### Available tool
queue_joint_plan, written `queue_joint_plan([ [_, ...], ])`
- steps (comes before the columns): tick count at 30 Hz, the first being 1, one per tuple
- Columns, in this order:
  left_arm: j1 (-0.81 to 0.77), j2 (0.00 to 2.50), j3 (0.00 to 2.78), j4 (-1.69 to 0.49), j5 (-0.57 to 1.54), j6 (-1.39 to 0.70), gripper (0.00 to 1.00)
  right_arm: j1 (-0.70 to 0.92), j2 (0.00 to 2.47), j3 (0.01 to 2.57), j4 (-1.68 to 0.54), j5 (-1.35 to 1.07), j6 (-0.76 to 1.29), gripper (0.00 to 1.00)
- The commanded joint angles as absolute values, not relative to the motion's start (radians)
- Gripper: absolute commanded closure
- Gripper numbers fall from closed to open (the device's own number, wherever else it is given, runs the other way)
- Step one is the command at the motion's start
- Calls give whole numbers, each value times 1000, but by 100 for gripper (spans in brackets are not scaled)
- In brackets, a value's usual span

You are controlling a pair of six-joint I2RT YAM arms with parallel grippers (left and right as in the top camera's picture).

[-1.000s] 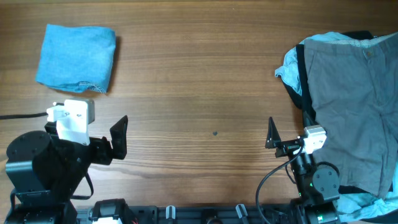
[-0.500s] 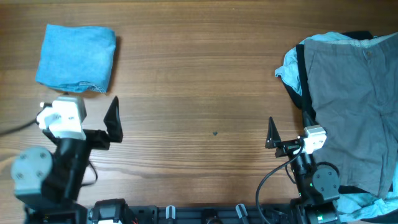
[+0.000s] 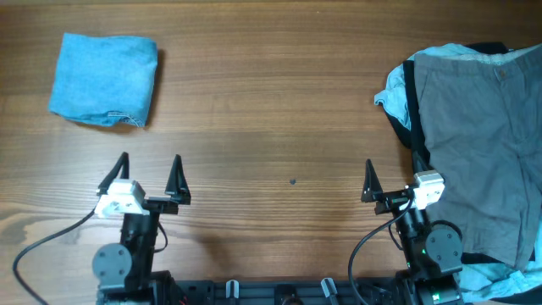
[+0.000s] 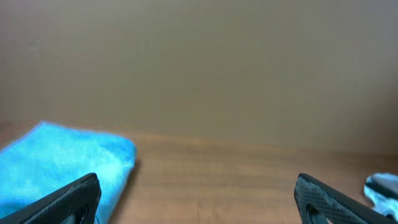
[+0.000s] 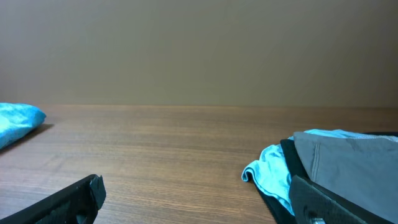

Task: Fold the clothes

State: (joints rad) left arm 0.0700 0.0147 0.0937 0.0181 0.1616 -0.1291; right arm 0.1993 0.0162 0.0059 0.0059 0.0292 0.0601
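Note:
A folded light-blue cloth (image 3: 104,79) lies at the table's far left; it also shows in the left wrist view (image 4: 59,163) and at the left edge of the right wrist view (image 5: 17,122). A pile of unfolded clothes sits at the right: grey shorts (image 3: 483,135) on top of a light-blue garment (image 3: 396,95) and a black one. The pile shows in the right wrist view (image 5: 348,165). My left gripper (image 3: 146,174) is open and empty near the front left edge. My right gripper (image 3: 391,180) is open and empty beside the pile's left edge.
The wooden table (image 3: 279,102) stretches between the folded cloth and the pile. A small dark speck (image 3: 293,180) marks the middle. A plain beige wall stands behind the table in both wrist views.
My left arm has swung from its turned, raised pose down to the front edge, fingers now pointing away from me. The right arm and the clothes have not moved.

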Motion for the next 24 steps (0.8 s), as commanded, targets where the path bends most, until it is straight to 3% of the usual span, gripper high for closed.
queue_joint_plan([
  [1, 60, 3, 6, -7, 171, -167, 0, 195, 10, 5, 10, 17, 78, 0],
  [24, 46, 6, 6, -60, 167, -166, 0, 195, 10, 5, 10, 17, 78, 0],
])
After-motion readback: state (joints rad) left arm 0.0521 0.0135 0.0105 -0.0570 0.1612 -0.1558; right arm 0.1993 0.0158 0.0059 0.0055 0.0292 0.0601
